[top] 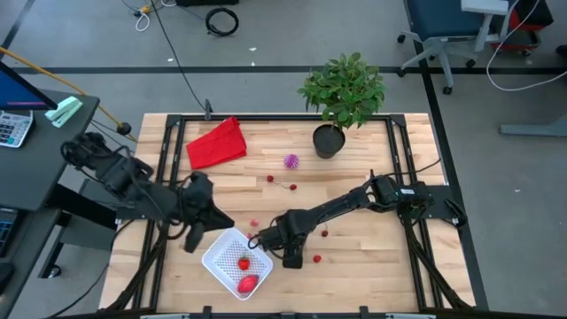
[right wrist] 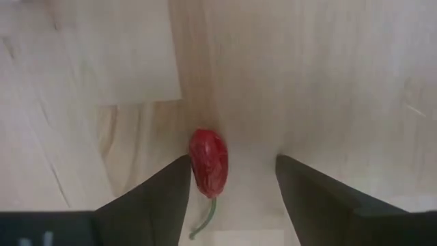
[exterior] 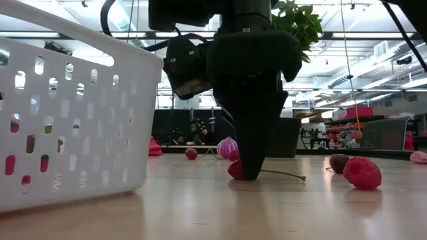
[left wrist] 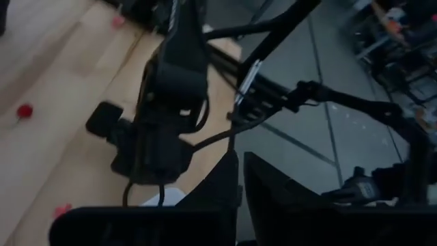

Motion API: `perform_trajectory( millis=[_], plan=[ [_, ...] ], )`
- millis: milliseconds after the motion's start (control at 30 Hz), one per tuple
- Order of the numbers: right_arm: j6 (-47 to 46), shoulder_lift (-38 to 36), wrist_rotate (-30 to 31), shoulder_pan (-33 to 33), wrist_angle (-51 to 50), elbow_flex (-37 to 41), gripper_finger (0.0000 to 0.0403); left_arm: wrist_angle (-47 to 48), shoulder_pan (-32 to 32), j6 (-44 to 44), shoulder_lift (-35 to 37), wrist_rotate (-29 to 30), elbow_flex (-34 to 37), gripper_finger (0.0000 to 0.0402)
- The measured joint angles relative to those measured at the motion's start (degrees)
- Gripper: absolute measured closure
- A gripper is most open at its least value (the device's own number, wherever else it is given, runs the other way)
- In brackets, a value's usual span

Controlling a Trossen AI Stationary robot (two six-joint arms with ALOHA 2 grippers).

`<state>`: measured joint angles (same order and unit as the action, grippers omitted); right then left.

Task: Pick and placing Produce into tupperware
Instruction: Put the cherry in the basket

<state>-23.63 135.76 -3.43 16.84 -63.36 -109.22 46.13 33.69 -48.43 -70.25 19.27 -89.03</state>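
Note:
The white tupperware (top: pixel 232 259) (exterior: pixel 67 120) stands near the table's front edge with two red pieces in it (top: pixel 245 272). Just right of it, my right gripper (top: pixel 273 237) (right wrist: pixel 232 184) points straight down, open, its fingertips at the tabletop. A red cherry (right wrist: pixel 208 164) (exterior: pixel 235 170) with a green stem lies on the wood between the fingers, close to one finger; I cannot tell whether they touch. My left gripper (top: pixel 190 237) (left wrist: pixel 240 198) is raised at the tupperware's left, shut, with nothing in it. A spiky purple ball (top: pixel 291 161) lies farther back.
Loose red pieces lie on the wood at mid table (top: pixel 270 178) (top: pixel 292 187) and right of my right gripper (top: pixel 324 233) (top: pixel 317 259). A red cloth (top: pixel 217 143) lies at the far left. A potted plant (top: pixel 330 140) stands at the far edge.

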Motion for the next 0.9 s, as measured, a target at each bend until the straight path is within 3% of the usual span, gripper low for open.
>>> perform_trajectory(
  millis=[233, 533, 767, 900],
  plan=[
    [-3.51, 0.15, 1.00, -0.08, 2.95, -0.04, 0.0197, -1.82, -0.15, 5.68, 2.70, 2.00, 0.00, 0.0386],
    [-5.44, 0.96, -0.17, -0.32, -2.52, -5.14, 0.0306, -2.32, -0.15, 6.29, 5.79, 2.16, 0.04, 0.0388],
    [-8.64, -2.79, -3.70, -0.93, -4.86, -10.10, 0.0388, -4.39, -0.15, 9.37, 8.67, 2.34, 0.04, 0.0382],
    [-10.24, -8.04, -1.66, -1.41, -4.13, -11.12, 0.0393, -6.40, -0.15, 11.92, 10.50, 2.47, 0.07, 0.0388]
  ],
)
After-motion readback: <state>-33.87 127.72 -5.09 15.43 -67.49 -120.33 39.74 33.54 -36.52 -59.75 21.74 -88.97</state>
